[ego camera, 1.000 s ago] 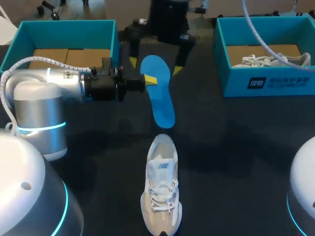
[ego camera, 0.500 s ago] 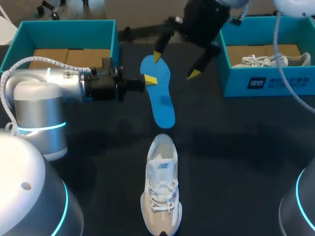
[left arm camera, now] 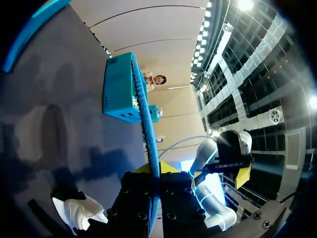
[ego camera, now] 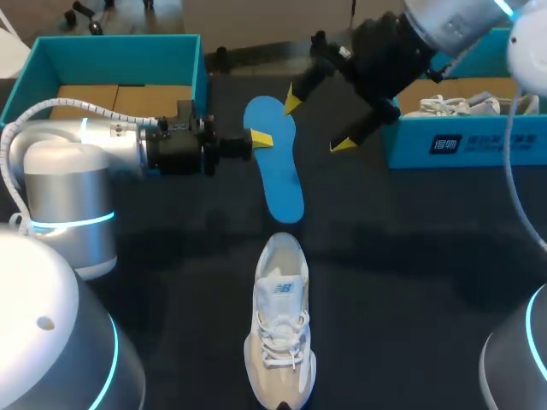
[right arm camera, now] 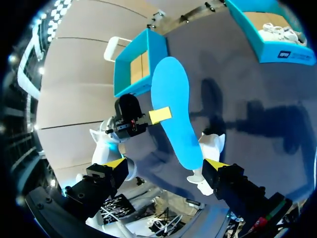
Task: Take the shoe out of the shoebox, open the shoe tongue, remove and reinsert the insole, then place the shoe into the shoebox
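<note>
A blue insole (ego camera: 275,166) hangs above the table, and my left gripper (ego camera: 259,138) is shut on its side edge. In the left wrist view the insole (left arm camera: 145,119) stands edge-on between that gripper's (left arm camera: 153,171) yellow tips. My right gripper (ego camera: 319,121) hovers open just right of the insole's far end, touching nothing. From the right wrist, the insole (right arm camera: 174,116) lies ahead of my open right gripper (right arm camera: 166,166). The white shoe (ego camera: 280,329) rests on the table below the insole, laces up; it also shows as the shoe (right arm camera: 212,144) and the shoe (left arm camera: 79,212).
An open teal shoebox (ego camera: 128,49) with a cardboard floor sits at the back left. A second teal shoebox (ego camera: 453,141) at the back right holds another white shoe (ego camera: 466,104).
My right arm has swung from behind the insole over to the right and turned, its gripper staying open. The left arm, insole and shoe have not moved.
</note>
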